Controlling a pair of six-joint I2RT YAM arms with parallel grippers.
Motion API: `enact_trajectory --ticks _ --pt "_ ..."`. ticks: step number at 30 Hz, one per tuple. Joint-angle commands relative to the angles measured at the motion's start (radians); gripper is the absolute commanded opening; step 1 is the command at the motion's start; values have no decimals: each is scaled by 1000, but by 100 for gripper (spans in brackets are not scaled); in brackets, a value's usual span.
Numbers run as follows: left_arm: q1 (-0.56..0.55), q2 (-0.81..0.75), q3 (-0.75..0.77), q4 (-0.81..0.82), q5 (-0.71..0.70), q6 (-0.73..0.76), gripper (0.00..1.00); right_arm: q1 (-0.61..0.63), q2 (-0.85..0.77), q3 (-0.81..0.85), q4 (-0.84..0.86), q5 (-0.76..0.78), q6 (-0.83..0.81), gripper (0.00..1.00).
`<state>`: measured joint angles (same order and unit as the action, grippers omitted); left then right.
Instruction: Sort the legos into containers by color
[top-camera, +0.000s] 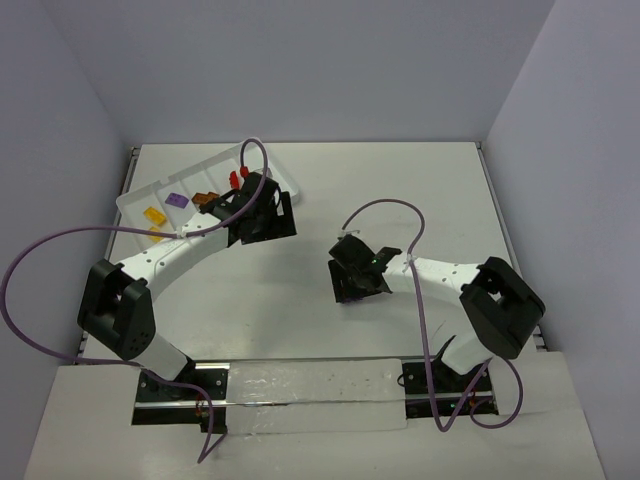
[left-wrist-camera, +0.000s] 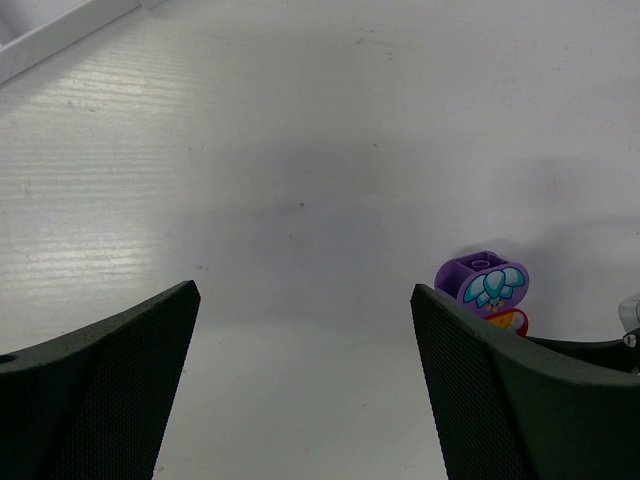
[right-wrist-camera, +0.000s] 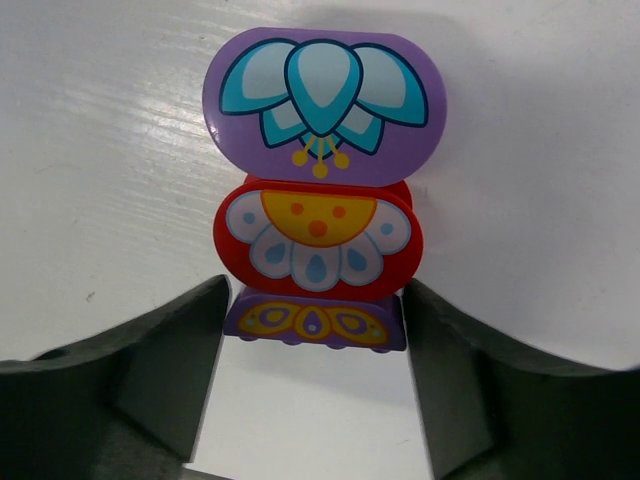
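My right gripper (right-wrist-camera: 315, 292) is closing on a stack of three printed bricks. A purple brick (right-wrist-camera: 323, 105) is farthest from the jaws, then a red brick (right-wrist-camera: 317, 240). The fingers are closing on the small purple brick (right-wrist-camera: 315, 322) nearest them. In the top view the right gripper (top-camera: 353, 283) hides the stack. My left gripper (top-camera: 266, 217) is open and empty beside the white tray (top-camera: 292, 188). In the left wrist view (left-wrist-camera: 305, 292) bare table lies between its jaws, and the stack (left-wrist-camera: 483, 285) shows just past the right finger. The tray holds purple (top-camera: 178, 200), yellow (top-camera: 154, 215), brown (top-camera: 207, 198) and red (top-camera: 238, 177) bricks.
The tray lies at the table's far left, and its rim shows in the left wrist view (left-wrist-camera: 60, 35). Purple cables loop from both arms. Walls close in the table on the left, back and right.
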<state>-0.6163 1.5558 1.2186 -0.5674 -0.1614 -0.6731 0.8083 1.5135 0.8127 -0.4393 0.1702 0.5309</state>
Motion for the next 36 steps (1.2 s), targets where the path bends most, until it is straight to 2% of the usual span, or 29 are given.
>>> enact_trajectory --ticks 1,3,6,10,12,15,19,25,32,36 --pt "-3 -7 8 33 17 0 94 8 0 27 17 43 8 64" --pt "-3 -5 6 41 42 -5 95 9 -8 25 13 47 12 50" --pt "-3 8 14 49 98 -18 95 9 -27 23 9 47 12 38" --pt "-3 27 3 108 252 -55 95 11 -94 20 7 45 -3 33" --pt "3 3 -23 164 321 -87 95 12 -135 11 16 45 -14 33" --pt "4 -55 -130 395 496 -188 96 14 -245 -6 64 11 -38 33" --pt "3 -38 -152 492 574 -222 97 14 -317 -21 119 -33 -55 34" --pt "3 -51 -239 677 701 -285 99 17 -337 -7 110 -52 -79 34" --pt "3 18 -244 709 752 -302 97 16 -358 -5 104 -58 -85 34" --pt "3 44 -255 745 778 -319 92 16 -357 -1 105 -61 -81 34"
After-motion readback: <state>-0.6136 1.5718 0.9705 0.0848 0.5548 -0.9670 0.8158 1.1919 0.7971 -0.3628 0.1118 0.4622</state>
